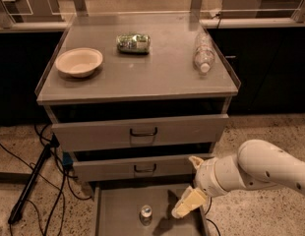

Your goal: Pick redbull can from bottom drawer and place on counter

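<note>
The redbull can point(145, 212) stands upright on the floor of the open bottom drawer point(115, 208), near its middle. My gripper point(188, 202) hangs over the drawer's right part, to the right of the can and apart from it. The white arm point(260, 171) reaches in from the right. The counter point(142, 73) is the grey top of the cabinet, above the two upper drawers.
On the counter lie a beige bowl point(78, 61) at the left, a green can point(133, 43) at the back middle and a clear plastic bottle point(203, 52) at the right. Black cables and a stand leg point(29, 186) lie on the floor at the left.
</note>
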### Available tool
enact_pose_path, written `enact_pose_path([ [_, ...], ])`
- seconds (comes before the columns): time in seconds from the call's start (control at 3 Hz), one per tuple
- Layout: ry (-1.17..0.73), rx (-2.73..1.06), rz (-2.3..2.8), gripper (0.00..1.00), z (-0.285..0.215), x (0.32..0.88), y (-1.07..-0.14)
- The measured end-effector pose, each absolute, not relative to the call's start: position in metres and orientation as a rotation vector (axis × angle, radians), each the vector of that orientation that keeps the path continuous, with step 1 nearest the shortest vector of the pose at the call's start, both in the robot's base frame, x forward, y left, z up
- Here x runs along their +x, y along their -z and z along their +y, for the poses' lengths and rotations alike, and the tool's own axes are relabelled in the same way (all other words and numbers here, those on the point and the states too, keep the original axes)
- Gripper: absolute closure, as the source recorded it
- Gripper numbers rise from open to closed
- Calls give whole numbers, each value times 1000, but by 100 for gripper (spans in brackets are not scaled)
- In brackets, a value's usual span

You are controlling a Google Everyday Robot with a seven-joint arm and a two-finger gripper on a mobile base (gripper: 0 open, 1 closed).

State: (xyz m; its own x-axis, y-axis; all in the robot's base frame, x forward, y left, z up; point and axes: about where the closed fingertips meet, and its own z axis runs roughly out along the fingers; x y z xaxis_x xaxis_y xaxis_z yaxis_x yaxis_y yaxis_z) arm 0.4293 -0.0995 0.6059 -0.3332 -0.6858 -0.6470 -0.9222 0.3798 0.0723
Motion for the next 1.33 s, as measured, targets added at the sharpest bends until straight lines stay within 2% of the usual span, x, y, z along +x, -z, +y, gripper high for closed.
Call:
enact_pose_path([
  [1.0, -719, -1389, 2084, 0, -84, 447, -459],
  [1.33, -721, -1388, 2085, 0, -83, 446, -458],
])
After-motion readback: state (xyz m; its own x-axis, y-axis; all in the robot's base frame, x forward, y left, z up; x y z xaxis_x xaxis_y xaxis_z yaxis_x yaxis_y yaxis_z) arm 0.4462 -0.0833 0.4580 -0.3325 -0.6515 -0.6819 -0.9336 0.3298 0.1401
